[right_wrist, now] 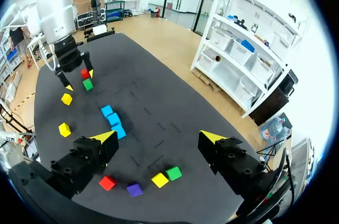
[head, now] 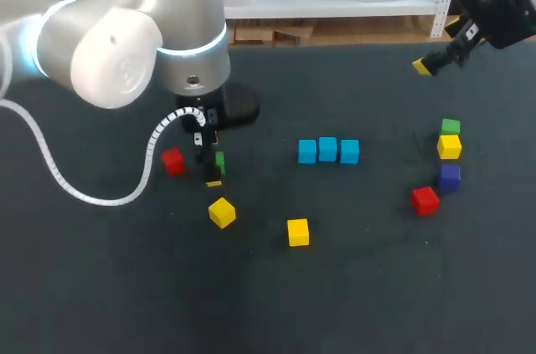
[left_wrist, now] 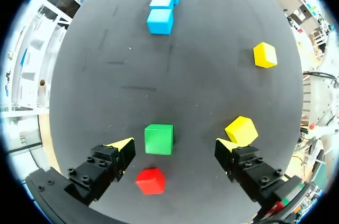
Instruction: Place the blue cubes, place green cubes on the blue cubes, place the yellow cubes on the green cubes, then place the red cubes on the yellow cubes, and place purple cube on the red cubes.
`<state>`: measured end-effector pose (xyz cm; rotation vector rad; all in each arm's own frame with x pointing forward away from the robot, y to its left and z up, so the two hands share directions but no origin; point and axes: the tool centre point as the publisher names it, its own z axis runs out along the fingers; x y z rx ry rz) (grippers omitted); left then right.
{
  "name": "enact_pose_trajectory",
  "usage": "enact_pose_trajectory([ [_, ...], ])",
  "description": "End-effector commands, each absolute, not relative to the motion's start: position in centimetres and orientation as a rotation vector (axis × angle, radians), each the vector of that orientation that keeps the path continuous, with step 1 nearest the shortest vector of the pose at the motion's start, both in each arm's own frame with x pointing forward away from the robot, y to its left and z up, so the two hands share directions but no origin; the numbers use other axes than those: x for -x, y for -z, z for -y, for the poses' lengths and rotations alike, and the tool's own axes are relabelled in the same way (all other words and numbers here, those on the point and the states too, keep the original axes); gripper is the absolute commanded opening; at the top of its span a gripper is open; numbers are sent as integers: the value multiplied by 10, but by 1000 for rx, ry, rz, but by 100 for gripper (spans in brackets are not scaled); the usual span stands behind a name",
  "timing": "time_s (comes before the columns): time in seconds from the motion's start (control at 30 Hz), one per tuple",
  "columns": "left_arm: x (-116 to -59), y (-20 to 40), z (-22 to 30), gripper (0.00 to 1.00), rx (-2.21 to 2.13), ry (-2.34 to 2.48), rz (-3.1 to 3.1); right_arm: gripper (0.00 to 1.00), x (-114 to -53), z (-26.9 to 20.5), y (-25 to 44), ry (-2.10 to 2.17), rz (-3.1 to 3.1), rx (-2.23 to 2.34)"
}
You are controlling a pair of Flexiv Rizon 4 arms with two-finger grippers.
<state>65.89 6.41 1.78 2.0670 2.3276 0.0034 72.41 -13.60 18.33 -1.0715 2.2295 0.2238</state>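
Three blue cubes [head: 327, 150] lie in a touching row mid-table, also seen ahead of my left gripper as the blue row [left_wrist: 160, 20]. My left gripper [head: 209, 163] [left_wrist: 175, 147] is open and hangs low over a green cube [head: 220, 160] [left_wrist: 159, 139], which lies between its fingers without touching them. A red cube [head: 172, 161] [left_wrist: 150, 180] sits just beside it. Two yellow cubes [head: 222, 212] [head: 298, 232] lie nearer the front. At the right are a green cube [head: 450, 126], a yellow cube [head: 449, 146], a purple cube [head: 450, 176] and a red cube [head: 425, 200]. My right gripper [head: 431, 64] [right_wrist: 158, 138] is open, empty and raised above the far right.
The dark table mat [head: 360, 287] has bare room along its front and between the blue row and the right-hand cluster. One yellow cube [left_wrist: 241, 130] lies close to my left gripper's outer finger. My left arm's white cable [head: 59, 174] loops over the left of the table.
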Motion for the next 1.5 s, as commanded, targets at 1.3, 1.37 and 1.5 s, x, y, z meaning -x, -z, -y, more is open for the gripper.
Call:
enact_pose_trajectory([
  [1.3,-674,-61,13,0,-2181,88,-2248,100,-722,136,-183,-213,-2229,1064],
  [1.37,-676,-65,27,0,-2183,116,-2248,100,-722,136,-183,-213,-2229,1064],
  [1.5,-682,-68,49,0,-2232,126,-2218,100,-722,136,-183,-213,-2229,1064],
])
